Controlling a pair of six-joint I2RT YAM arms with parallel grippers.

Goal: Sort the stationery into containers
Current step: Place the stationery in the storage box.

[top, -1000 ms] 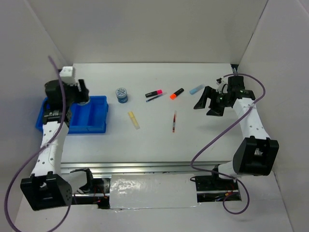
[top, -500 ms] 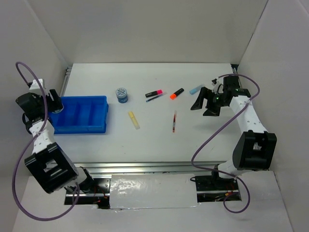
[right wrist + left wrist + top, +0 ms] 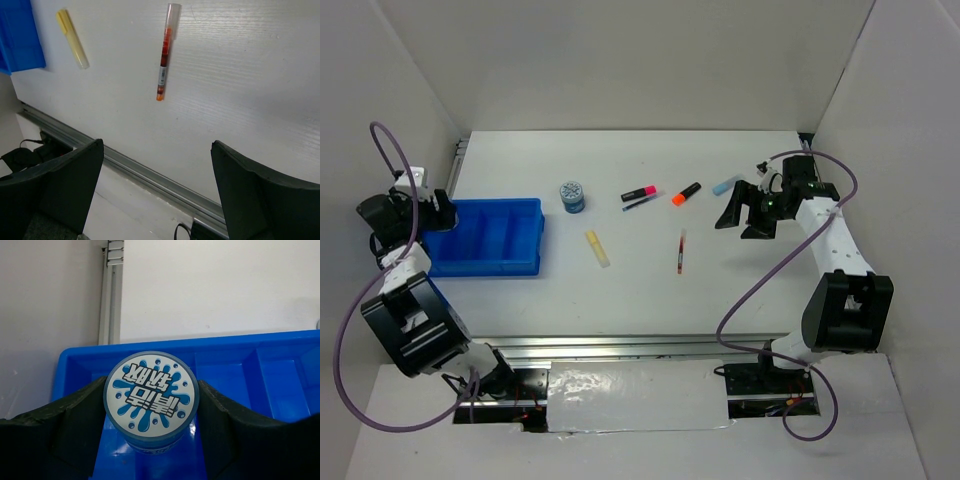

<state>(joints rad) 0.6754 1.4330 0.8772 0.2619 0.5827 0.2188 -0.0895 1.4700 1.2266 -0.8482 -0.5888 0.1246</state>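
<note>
My left gripper point(image 3: 151, 386) is shut on a round blue-white roll point(image 3: 150, 397) and holds it over the left end compartment of the bright blue tray point(image 3: 225, 377). In the top view this gripper point(image 3: 428, 212) is at the tray's point(image 3: 505, 240) left end. A second roll point(image 3: 572, 196), a pink marker point(image 3: 640, 191), a dark pen point(image 3: 642, 203), an orange-black marker point(image 3: 686, 193), a light blue marker point(image 3: 726, 185), a pale yellow marker point(image 3: 597, 248) and a red pen point(image 3: 680, 251) lie on the table. My right gripper point(image 3: 745, 215) is open and empty, right of the red pen point(image 3: 163, 60).
White walls close in the table on the left, back and right. A metal rail point(image 3: 150, 177) runs along the table's near edge. The right wrist view also shows the pale yellow marker point(image 3: 72, 39) and a corner of the tray point(image 3: 20, 35).
My left arm has swung left, carrying its gripper from over the tray's middle to the tray's left end. My right gripper has shifted slightly left.
</note>
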